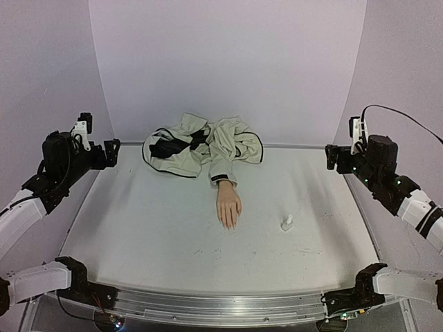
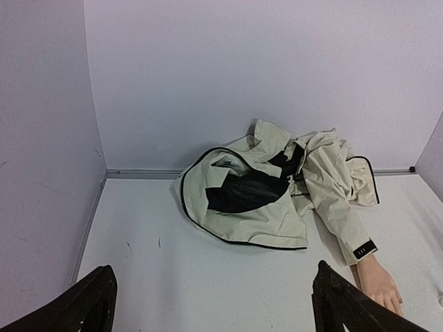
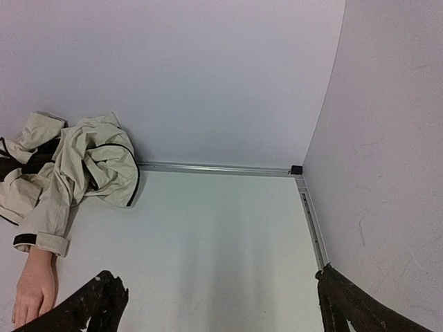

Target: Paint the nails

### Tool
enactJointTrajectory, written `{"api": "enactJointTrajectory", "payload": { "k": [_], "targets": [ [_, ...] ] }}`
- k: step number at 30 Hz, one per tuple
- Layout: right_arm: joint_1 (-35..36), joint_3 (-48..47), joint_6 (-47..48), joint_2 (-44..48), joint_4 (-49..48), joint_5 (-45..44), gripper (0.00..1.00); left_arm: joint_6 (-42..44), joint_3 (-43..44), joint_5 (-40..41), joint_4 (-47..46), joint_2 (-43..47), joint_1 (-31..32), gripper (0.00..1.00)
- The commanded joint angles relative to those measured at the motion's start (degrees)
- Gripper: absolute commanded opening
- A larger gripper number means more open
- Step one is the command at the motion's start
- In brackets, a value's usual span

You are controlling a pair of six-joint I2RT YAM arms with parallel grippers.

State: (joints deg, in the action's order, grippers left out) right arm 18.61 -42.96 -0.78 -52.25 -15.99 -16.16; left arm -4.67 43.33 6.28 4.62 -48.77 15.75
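Observation:
A pale peach mannequin hand (image 1: 228,206) lies palm down mid-table, fingers toward the near edge, its nails too small to make out. A cream jacket with a dark cuff (image 1: 204,146) covers its wrist. The hand also shows in the left wrist view (image 2: 379,288) and the right wrist view (image 3: 36,288). A small white bottle (image 1: 286,223) stands to the hand's right. My left gripper (image 2: 214,308) is open and empty, raised at the far left. My right gripper (image 3: 221,308) is open and empty, raised at the far right.
The crumpled jacket (image 2: 277,187) lies against the back wall. A metal rail (image 3: 214,168) runs along the table's back edge and the right side. Lavender walls enclose the table on three sides. A metal bar (image 1: 221,304) runs along the near edge.

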Motion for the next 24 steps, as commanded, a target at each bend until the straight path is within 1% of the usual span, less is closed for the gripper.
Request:
{"api": "enactJointTrajectory", "payload": {
  "k": [1,5,12,15,19,24],
  "targets": [
    [-2.5,-0.1,-4.3,-0.4,-0.4,0.0,0.98,-5.1,0.1,1.6,0.4,0.7,-1.5,0.99],
    [-5.0,-0.6,-8.5,-0.1,3.2,3.0,0.98,-7.7,0.2,0.8,1.0,0.7,-2.8,0.99],
    [-8.6,1.1,-17.0,3.7,7.7,13.2,0.98,-13.2,0.3,-0.6,5.6,0.3,-4.8,0.99],
    [-9.7,0.9,-19.7,4.3,11.8,16.8,0.98,-15.5,0.0,-1.3,7.3,0.1,-5.4,0.99],
    [-10.6,-0.9,-22.5,2.0,19.3,20.6,0.98,-17.4,-0.2,-3.1,9.3,-0.4,-5.9,0.99],
    [-10.9,-3.4,-23.5,-5.4,28.6,23.0,0.98,-18.8,-0.3,-6.4,10.8,-2.4,-6.3,0.99]
  ]
}}
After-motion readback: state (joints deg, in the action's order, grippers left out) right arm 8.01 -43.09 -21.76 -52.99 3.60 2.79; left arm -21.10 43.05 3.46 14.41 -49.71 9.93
